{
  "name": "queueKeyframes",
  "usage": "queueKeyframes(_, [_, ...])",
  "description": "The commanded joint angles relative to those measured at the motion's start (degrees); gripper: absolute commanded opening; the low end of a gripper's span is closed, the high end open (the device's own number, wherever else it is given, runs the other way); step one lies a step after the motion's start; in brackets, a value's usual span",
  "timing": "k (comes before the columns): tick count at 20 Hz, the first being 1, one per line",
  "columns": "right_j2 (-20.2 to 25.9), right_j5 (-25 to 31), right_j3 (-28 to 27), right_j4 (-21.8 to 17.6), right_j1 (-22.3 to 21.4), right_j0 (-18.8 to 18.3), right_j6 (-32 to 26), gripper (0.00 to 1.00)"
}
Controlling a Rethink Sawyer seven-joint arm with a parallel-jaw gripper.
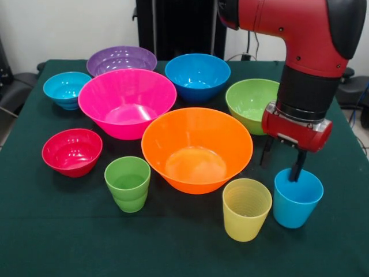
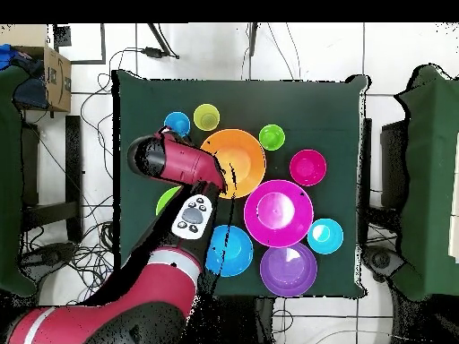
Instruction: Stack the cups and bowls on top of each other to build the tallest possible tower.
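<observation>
- The gripper (image 1: pixel 283 162) hangs over the sky-blue cup (image 1: pixel 296 198) at the near edge of the green table (image 1: pixel 52 242). Its 2 fingers are spread: one dips inside the cup's mouth, the other stands outside the rim on the orange bowl's (image 1: pixel 196 148) side, so they straddle the wall without yet clamping it.
- No tower exists yet; the 3 cups stand apart, upright, mouths up. The yellow cup (image 1: pixel 247 208) is just beside the blue one, and the green cup (image 1: pixel 128 183) sits past the orange bowl.
- To do this grasp well, I would lower a little further so the pads bite below the rim, then close on the wall.
- Lift straight up; the yellow cup is close enough to be knocked by any sideways drift.
- The thin wall may flex, so a gentle, centred squeeze seems wise.
</observation>
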Motion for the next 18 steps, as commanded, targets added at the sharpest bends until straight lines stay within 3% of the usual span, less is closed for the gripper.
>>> queueKeyframes(1, [3.53, -2.27, -2.02, 1.48, 4.12, 1.17, 11.59, 1.0])
queueKeyframes(18, [6.06, -5.48, -1.34, 2.59, 4.1, 0.63, 11.12, 1.0])
